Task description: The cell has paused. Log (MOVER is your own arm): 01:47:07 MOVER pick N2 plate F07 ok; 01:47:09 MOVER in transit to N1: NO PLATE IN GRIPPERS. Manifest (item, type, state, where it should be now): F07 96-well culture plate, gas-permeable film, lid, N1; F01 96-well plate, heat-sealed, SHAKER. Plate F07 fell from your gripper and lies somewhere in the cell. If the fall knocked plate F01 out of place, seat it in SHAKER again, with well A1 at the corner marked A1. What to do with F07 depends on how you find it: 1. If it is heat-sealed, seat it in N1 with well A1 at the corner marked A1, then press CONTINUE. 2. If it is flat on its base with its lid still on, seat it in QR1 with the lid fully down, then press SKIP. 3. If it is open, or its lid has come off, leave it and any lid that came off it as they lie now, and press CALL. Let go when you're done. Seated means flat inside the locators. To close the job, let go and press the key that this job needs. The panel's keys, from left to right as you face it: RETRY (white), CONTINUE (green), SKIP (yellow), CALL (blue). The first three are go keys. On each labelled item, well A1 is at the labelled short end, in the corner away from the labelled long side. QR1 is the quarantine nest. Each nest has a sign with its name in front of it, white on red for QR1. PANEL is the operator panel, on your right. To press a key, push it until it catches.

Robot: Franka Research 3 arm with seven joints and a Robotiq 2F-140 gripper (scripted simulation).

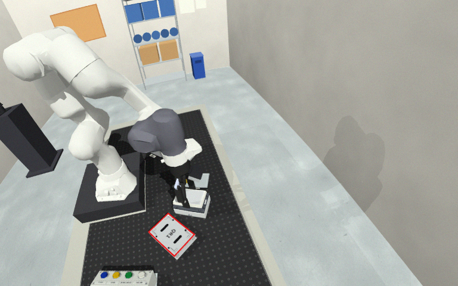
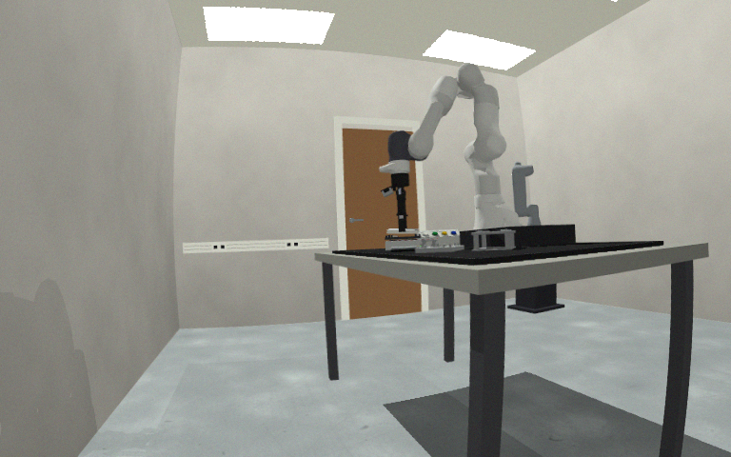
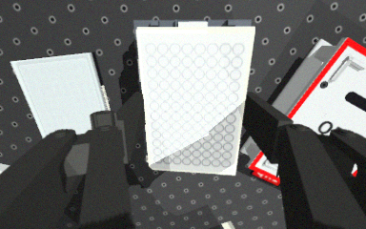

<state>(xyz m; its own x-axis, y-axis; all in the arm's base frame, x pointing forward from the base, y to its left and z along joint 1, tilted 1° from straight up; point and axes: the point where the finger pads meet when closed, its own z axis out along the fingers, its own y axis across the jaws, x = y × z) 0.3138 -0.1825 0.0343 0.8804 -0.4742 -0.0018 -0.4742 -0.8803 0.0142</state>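
My gripper [image 1: 183, 201] [image 2: 401, 227] [image 3: 193, 106] points straight down and is shut on a white 96-well plate [image 1: 198, 196] [image 3: 191, 91], one finger on each long side. The plate's top is smooth, and the well circles show through it. The plate is level, on or just above a grey nest block [image 1: 192, 212]; I cannot tell if it touches. A second flat pale rectangular item [image 1: 201, 180] [image 3: 57, 93] lies on the mat just behind the nest. The red-edged QR1 nest [image 1: 155, 232] [image 3: 329, 95] stands empty in front. The key panel [image 1: 123, 276] [image 2: 439, 239] sits at the table's near end.
The arm's black pedestal [image 1: 108, 202] stands left of the nest. The perforated black mat ends at a beige table rim [image 1: 243, 202] to the right. A long black block [image 2: 544, 234] lies along the far side of the table in the exterior view.
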